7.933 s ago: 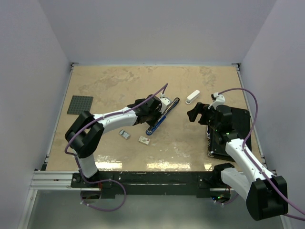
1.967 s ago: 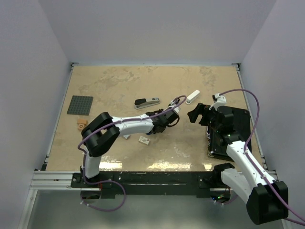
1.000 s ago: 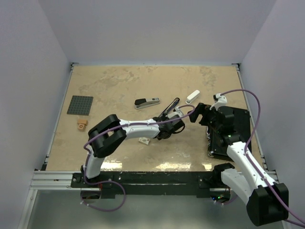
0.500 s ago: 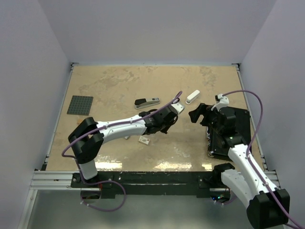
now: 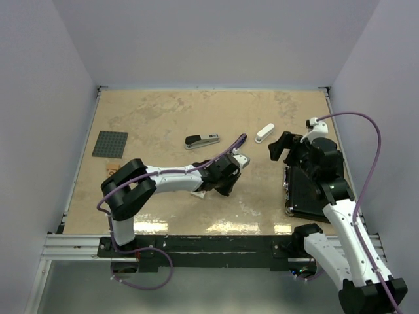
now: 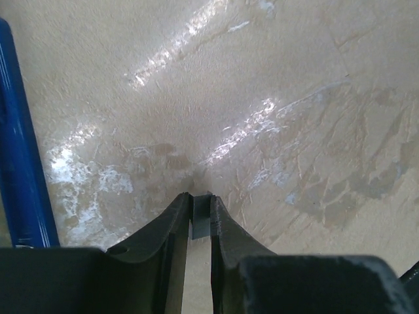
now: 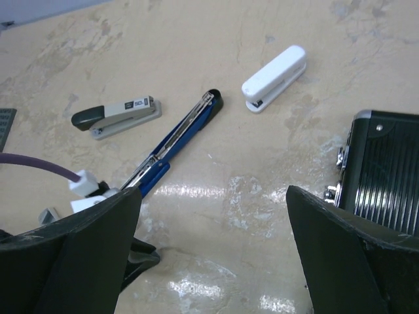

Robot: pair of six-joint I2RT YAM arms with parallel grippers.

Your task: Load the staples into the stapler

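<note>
The left claw (image 6: 198, 200) nips grey staples (image 6: 201, 222) — blue stapler (image 7: 180, 140) lies diagonal, tip far-right; right claw (image 7: 213, 193) wide.

The table (image 7: 249, 33) is glossy and stone-like, the blue stapler (image 7: 174, 142) painted metal.

Pale lavender walls (image 5: 216, 39) enclose a glossy, beige marbled table (image 5: 163, 111).

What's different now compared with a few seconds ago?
The left gripper, pinching a small grey piece, slid toward the near edge. The open right gripper drew away rightward. The blue stapler, grey stapler and white stapler stayed put.
</note>
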